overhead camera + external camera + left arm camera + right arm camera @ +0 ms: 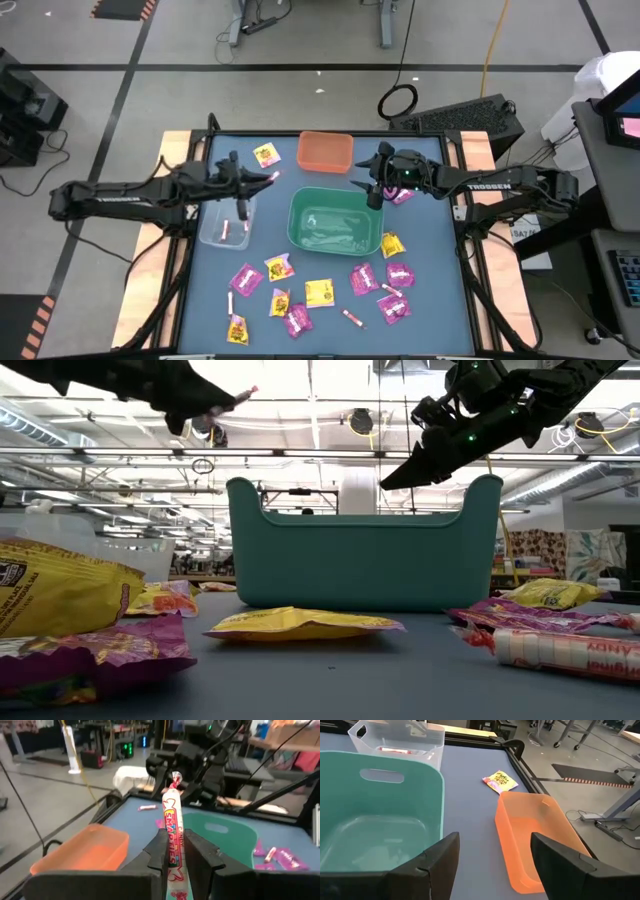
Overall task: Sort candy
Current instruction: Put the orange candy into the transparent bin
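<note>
My left gripper (258, 180) hangs above the table, over the far end of the clear bin (224, 224), shut on a pink-white candy stick (172, 815). My right gripper (495, 865) stands open and holds nothing, above the table between the green bin (335, 222) and the orange bin (325, 150). Magenta packets (246, 278), yellow packets (319, 292) and three loose sticks (352, 318) lie flat on the near half of the table. One yellow packet (266, 154) lies at the far side. The clear bin has sticks (227, 231) in it. My left gripper pinches the candy stick's lower half (173, 852) between its two fingers (161, 851). The stick lies along the fingers and juts out past their tips to its twisted end (175, 778). The fingers point about level toward the table's right. The stick is lifted clear.
The green bin stands mid-table, the orange bin at the far edge, the clear bin on the left. A magenta packet (402, 196) lies under my right arm. A yellow packet (390, 243) lies right of the green bin. The table's raised black rim (517, 757) shows beyond the orange bin.
</note>
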`<state>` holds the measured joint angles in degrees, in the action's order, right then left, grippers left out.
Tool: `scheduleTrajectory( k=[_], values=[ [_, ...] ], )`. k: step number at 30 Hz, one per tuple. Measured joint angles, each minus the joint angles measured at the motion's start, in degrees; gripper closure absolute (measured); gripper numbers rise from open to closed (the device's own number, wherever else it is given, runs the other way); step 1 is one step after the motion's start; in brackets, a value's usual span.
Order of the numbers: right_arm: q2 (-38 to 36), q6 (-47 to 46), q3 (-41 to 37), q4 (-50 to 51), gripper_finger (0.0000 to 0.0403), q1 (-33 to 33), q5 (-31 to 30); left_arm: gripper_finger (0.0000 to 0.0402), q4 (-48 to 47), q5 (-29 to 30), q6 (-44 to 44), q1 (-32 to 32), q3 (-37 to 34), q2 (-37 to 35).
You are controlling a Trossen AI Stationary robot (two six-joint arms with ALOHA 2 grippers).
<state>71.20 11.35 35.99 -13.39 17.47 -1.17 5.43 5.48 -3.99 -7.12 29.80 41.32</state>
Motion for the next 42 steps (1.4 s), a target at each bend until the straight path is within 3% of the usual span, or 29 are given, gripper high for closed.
scheduleTrajectory(
  k=[6, 11, 30, 42],
  values=[
    [0.0, 0.0, 0.0, 0.0, 0.0167, 0.0, 0.0, 0.0350, 0.0, -0.9, 1.2, 0.1, -0.7, -3.5],
    [0.0, 0.0, 0.0, 0.0, 0.0167, 0.0, 0.0, 0.0350, -0.7, -5.4, 10.9, 0.2, -0.7, -4.4],
    [0.0, 0.0, 0.0, 0.1, 0.0167, 0.0, 0.0, 0.0350, -1.7, -5.5, 44.3, 0.1, -0.7, -4.4],
    [0.0, -0.1, 0.0, 1.2, 0.0167, 0.0, 0.0, 0.0350, -1.6, -4.8, 43.4, 0.1, -0.7, -4.4]
  ],
)
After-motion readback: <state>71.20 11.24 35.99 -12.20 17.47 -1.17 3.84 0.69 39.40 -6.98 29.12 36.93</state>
